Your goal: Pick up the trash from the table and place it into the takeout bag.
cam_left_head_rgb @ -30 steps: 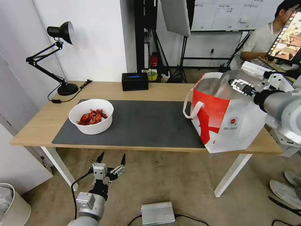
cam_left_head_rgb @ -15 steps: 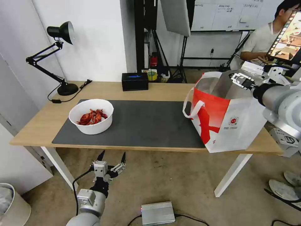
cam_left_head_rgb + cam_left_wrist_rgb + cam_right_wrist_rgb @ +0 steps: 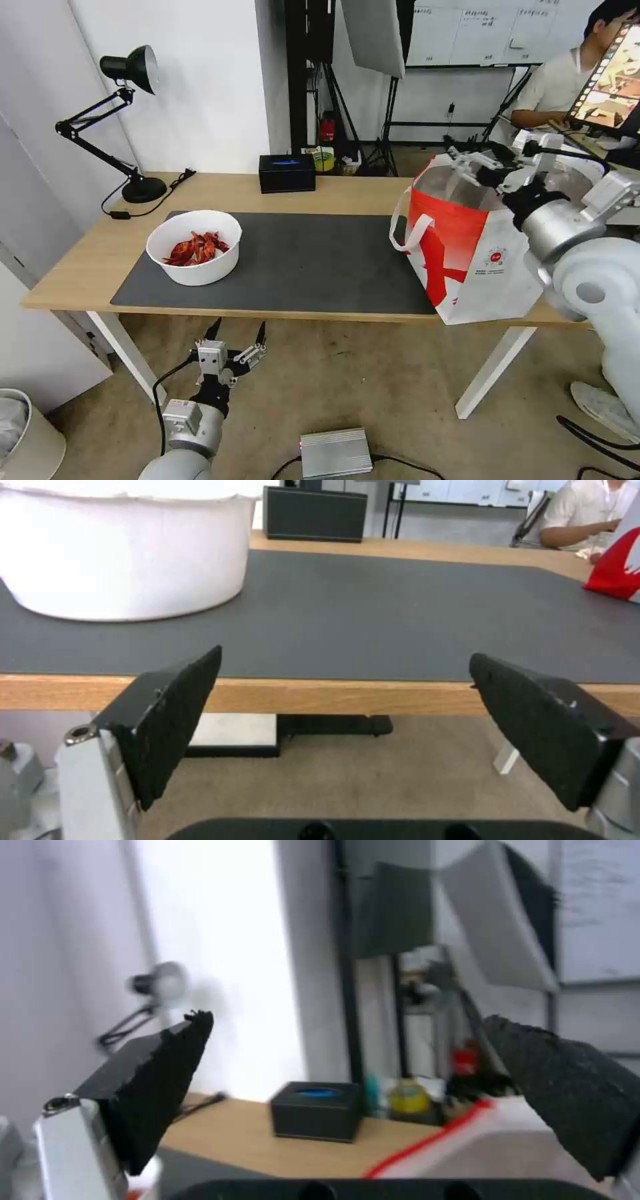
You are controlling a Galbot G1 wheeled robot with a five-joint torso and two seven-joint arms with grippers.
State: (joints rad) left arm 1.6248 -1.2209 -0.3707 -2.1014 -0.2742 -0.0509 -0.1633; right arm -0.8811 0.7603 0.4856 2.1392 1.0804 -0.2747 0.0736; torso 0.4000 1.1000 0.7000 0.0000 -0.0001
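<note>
A white round bowl (image 3: 200, 272) holding red crayfish shells (image 3: 197, 248) sits at the left end of the dark grey mat (image 3: 300, 260) on the table (image 3: 353, 193). The white-and-red takeout bag (image 3: 480, 260) stands open at the table's right end. My right gripper (image 3: 463, 160) hovers open and empty above the bag's mouth, pointing toward the back left. My left gripper (image 3: 237, 333) is open below the table's front edge, in front of the bowl. In the left wrist view the bowl (image 3: 120, 555) is beyond the open left gripper (image 3: 345, 657). The right wrist view shows the right gripper (image 3: 347, 1020) open over the bag's rim (image 3: 467, 1140).
A black rectangular box (image 3: 287, 173) sits at the table's back edge, and a black desk lamp (image 3: 130, 127) at the back left. A silver unit (image 3: 335, 452) lies on the floor below. A person sits behind the bag at the right.
My right gripper has lifted out of the bag's mouth and swung left, turning to point toward the back left. The left gripper has hardly moved.
</note>
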